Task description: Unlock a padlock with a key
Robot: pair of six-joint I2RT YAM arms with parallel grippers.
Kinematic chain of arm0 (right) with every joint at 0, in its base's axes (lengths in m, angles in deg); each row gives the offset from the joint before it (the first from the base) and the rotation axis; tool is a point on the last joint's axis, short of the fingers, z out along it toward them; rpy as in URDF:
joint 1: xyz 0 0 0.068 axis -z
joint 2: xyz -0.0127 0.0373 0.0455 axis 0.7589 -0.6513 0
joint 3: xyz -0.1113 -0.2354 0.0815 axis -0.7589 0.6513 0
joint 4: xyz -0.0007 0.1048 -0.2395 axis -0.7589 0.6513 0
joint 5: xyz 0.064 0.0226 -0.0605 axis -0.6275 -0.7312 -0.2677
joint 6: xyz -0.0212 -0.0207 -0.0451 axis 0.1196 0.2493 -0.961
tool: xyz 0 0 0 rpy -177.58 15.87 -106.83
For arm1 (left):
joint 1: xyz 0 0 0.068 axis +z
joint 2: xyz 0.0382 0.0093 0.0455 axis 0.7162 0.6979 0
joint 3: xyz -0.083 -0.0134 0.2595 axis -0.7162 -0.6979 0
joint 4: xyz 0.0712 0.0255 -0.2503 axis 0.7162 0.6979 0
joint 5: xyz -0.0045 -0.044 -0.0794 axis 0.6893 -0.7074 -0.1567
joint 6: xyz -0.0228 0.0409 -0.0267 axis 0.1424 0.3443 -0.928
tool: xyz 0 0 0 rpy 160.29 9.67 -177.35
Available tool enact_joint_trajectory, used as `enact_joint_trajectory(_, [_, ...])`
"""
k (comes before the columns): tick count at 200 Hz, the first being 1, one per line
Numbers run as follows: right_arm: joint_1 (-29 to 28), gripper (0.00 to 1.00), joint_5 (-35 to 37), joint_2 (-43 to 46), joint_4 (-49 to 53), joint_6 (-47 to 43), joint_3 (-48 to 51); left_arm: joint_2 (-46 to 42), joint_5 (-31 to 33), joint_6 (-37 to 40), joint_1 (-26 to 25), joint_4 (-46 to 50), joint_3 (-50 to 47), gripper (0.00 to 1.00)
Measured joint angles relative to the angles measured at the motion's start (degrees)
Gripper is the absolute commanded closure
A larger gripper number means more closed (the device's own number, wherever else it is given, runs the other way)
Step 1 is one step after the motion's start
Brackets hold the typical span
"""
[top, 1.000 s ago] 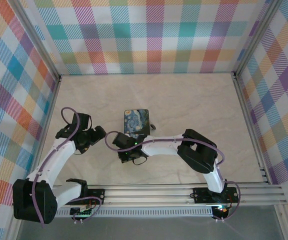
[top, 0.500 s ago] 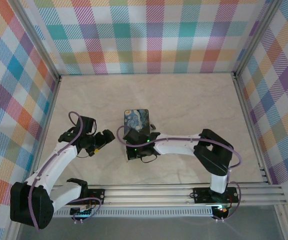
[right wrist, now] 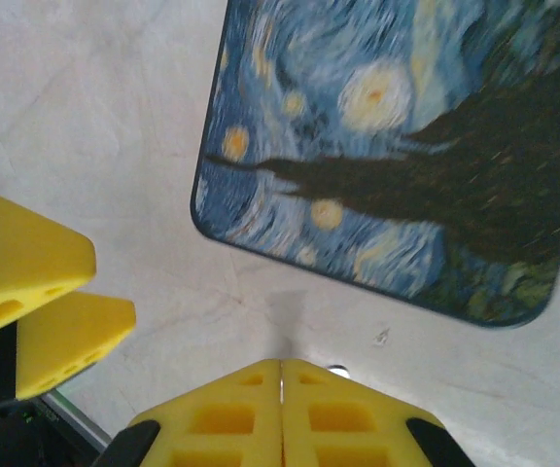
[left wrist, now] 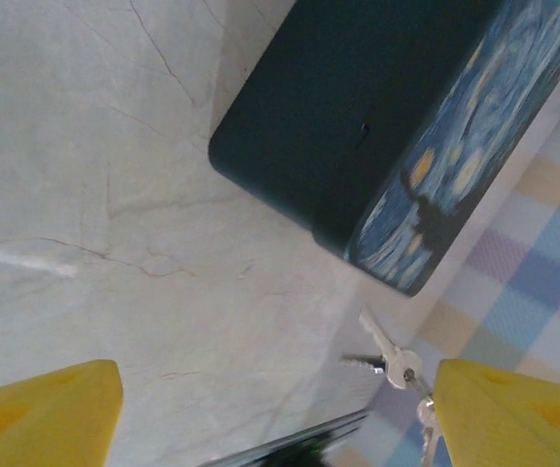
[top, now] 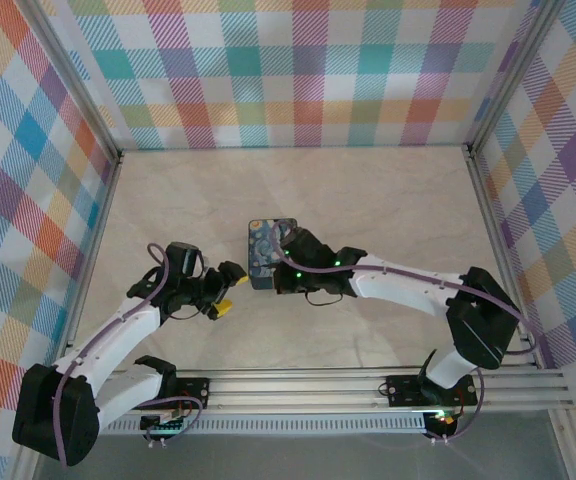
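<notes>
Left end effector hovers wide open and empty over the tabletop. The silvery key hangs from the right end effector near the blue swirl-patterned box. Right end effector, pads pressed together, sits near the box's edge.

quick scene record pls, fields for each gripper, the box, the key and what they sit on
left gripper: open, yellow fingers wide apart, low over the table, facing the box
right gripper: shut, tips pressed together, just off the box's edge
box: dark blue, swirl pattern on top, flat on the table
key: silvery, on a ring, hanging above the table from the right gripper
table: pale, marble look
</notes>
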Motion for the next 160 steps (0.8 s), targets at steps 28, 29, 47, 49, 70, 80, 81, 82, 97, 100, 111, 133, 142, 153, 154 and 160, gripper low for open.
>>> enact_joint_trajectory(28, [0.3,0.93,-1.3,-0.4,-0.4,-0.4,-1.1,0.0,2.3,-9.7,-1.6,-1.4,1.2,0.17])
enact_joint_trajectory(29, [0.3,0.93,-1.3,-0.5,-0.5,-0.4,-1.2,0.0,2.4,-10.0,-1.7,-1.4,1.4,0.17])
enact_joint_trajectory(47, [0.3,0.93,-2.4,-1.6,-2.0,-0.3,-2.4,0.1,4.2,-14.8,-2.4,-1.4,3.0,0.19])
enact_joint_trajectory(49, [0.3,0.93,-2.6,-1.7,-2.1,-0.3,-2.7,0.1,4.3,-15.1,-2.5,-1.4,3.2,0.19])
enact_joint_trajectory(70, [0.3,0.93,-3.9,-3.1,-4.2,0.1,-4.1,1.9,5.5,-18.5,-3.1,-1.7,5.3,0.21])
enact_joint_trajectory(80, [0.3,0.93,-4.7,-3.2,-5.2,0.6,-4.2,3.4,5.9,-19.7,-3.8,-1.7,6.4,0.22])
enact_joint_trajectory(81, [0.3,0.93,-4.8,-3.2,-5.2,0.6,-4.2,3.5,5.9,-19.7,-3.8,-1.7,6.4,0.22])
enact_joint_trajectory(82, [0.3,0.93,-4.9,-3.2,-5.4,0.7,-4.2,3.7,6.0,-19.8,-3.9,-1.7,6.6,0.23])
enact_joint_trajectory(97, [0.3,0.93,-6.0,-3.3,-6.4,1.1,-4.6,5.6,6.3,-21.0,-5.1,-1.9,7.8,0.24])
enact_joint_trajectory(100, [0.3,0.93,-6.2,-3.3,-6.6,1.2,-4.7,6.1,6.3,-21.6,-5.3,-1.9,8.0,0.25])
enact_joint_trajectory(111, [0.3,0.93,-6.8,-3.4,-7.3,1.2,-4.9,7.1,6.3,-22.4,-6.0,-2.1,8.5,0.25])
enact_joint_trajectory(133, [0.3,0.93,-7.5,-3.4,-8.5,1.4,-5.0,8.2,6.3,-24.3,-6.6,-2.0,8.8,0.25])
enact_joint_trajectory(142, [0.3,0.93,-7.6,-3.4,-8.7,1.4,-5.2,8.2,6.3,-25.2,-6.6,-2.1,8.8,0.26])
enact_joint_trajectory(153, [0.3,0.93,-7.6,-3.4,-8.8,1.4,-5.5,8.3,6.4,-26.0,-6.6,-2.2,8.8,0.28])
enact_joint_trajectory(154, [0.3,0.93,-7.7,-3.4,-8.9,1.4,-5.5,8.3,6.4,-26.1,-6.6,-2.2,8.8,0.28])
enact_joint_trajectory(160, [0.3,0.93,-7.8,-3.4,-9.1,1.4,-5.6,8.3,6.4,-26.5,-6.6,-2.4,8.8,0.3])
